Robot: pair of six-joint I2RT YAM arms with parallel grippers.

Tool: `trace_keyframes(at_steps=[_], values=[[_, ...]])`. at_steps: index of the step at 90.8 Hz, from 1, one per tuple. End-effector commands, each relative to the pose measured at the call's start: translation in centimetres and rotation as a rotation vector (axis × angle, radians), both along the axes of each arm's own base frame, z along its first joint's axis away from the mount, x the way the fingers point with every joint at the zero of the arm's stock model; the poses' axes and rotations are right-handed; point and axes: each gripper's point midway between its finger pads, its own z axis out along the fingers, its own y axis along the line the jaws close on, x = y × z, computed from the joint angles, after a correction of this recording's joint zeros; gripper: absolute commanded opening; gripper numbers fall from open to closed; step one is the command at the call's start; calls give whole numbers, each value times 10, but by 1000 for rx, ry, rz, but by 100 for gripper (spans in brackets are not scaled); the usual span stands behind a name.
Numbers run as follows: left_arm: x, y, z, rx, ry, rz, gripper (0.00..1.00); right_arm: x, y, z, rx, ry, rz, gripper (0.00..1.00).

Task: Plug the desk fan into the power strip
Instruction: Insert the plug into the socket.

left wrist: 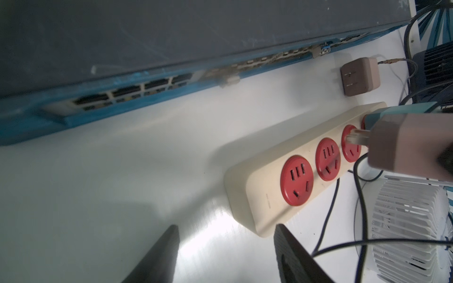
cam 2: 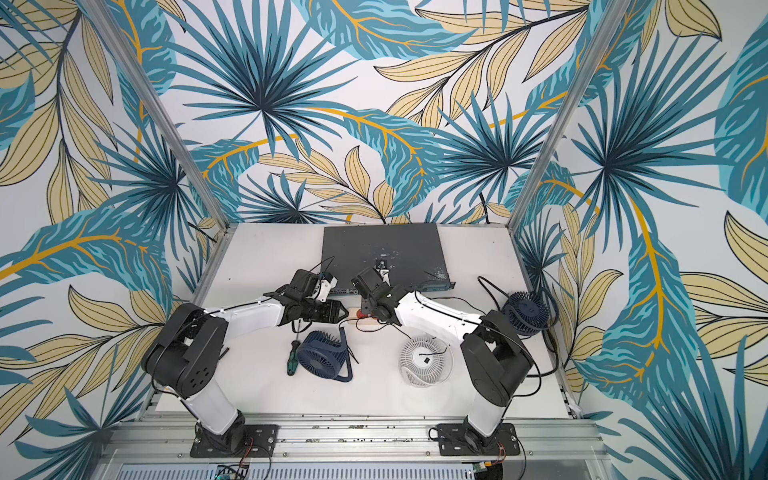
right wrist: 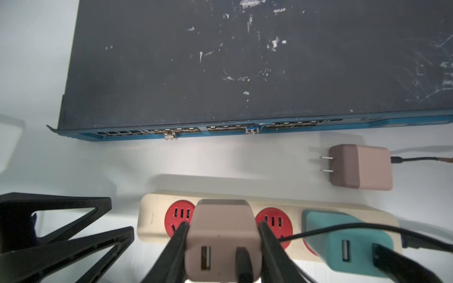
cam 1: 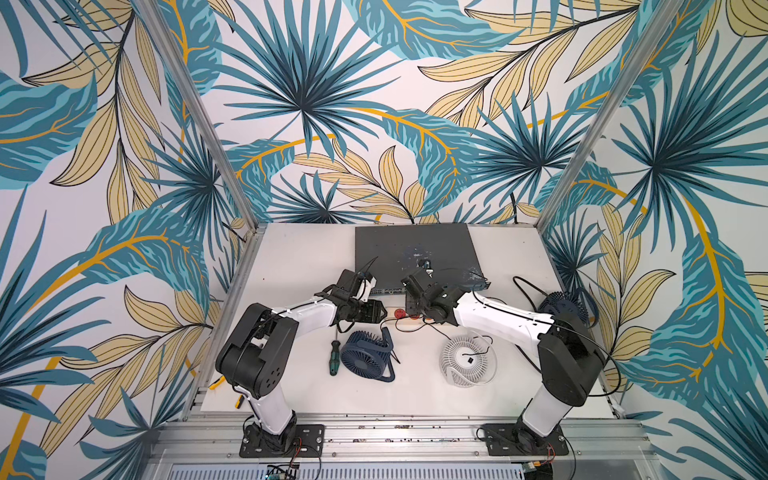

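The cream power strip [right wrist: 147,220] [left wrist: 250,196] [cam 1: 398,312] lies in front of the switch box, its red sockets facing up. My right gripper [right wrist: 223,226] [cam 1: 414,308] is shut on a mauve charger plug [right wrist: 221,235] [left wrist: 404,144] held over the row of sockets; its prongs still show above the strip in the left wrist view. A black cable leaves the plug. My left gripper [left wrist: 226,226] [cam 1: 380,311] stands open and holds nothing, its fingers at the strip's near end. A white desk fan [cam 1: 467,361] and a dark blue desk fan [cam 1: 368,357] lie nearer the front.
A teal adapter [right wrist: 343,242] sits in the strip's far socket. A second mauve charger [right wrist: 360,166] lies loose beside the grey network switch [cam 1: 415,249]. Another dark blue fan [cam 1: 565,305] stands at the right, a green screwdriver [cam 1: 334,357] lies left of the blue fan, and black cables trail between.
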Motion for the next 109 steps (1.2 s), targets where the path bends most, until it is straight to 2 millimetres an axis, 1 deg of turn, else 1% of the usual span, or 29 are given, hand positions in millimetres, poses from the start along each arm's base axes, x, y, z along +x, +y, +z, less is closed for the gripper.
trace_keyframes(at_steps=[1,38,66,109], values=[[2,0,0,-6,1,-10,65,-8,-5,-14,-41,51,20,0],[1,1,-1,1,9,-4,65,-13,-13,-28,-42,51,0,0],[2,1,-2,2,7,-2,65,-18,-26,-44,-87,55,-10,0],[2,0,-3,-1,9,-1,65,-13,-24,-44,-51,16,-21,0]])
